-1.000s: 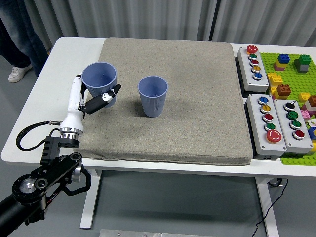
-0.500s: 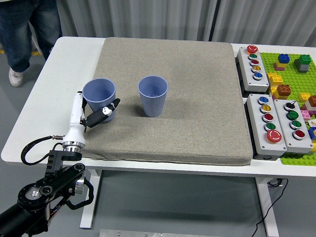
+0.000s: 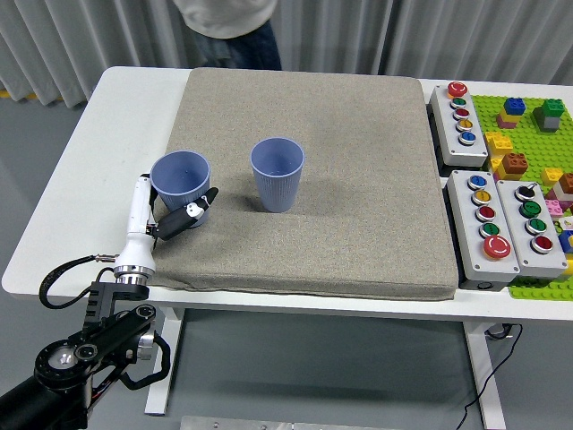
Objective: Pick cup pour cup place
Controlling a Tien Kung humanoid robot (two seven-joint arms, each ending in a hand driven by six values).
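Blue plastic is what I am looking at first in the head view, the only view I am getting: two ribbed blue cups are standing upright on the grey fabric mat (image 3: 358, 179) that is covering most of the white table (image 3: 81, 179). The left cup (image 3: 181, 184) is sitting near the mat's left edge, and my left hand (image 3: 170, 215) is wrapping around its lower part, with a white finger on the left side and dark fingers on the right front, so I am judging the hand as grasping this cup and not released. I cannot tell whether the cup is resting on the mat or is just above it. The second cup (image 3: 277, 173) is standing free, a little to the right, apart from the first one. I am judging that the pick step is past and the placing is under way: the grasp looks made, but the placing is not done yet. I cannot see whether anything is inside either cup. The right arm is not showing. A person (image 3: 228, 22) is standing at the far side, touching nothing. On the right, button boxes (image 3: 497, 219) and a green brick plate (image 3: 528, 116) are lying. I am finding no readable writing, brand or label anywhere.
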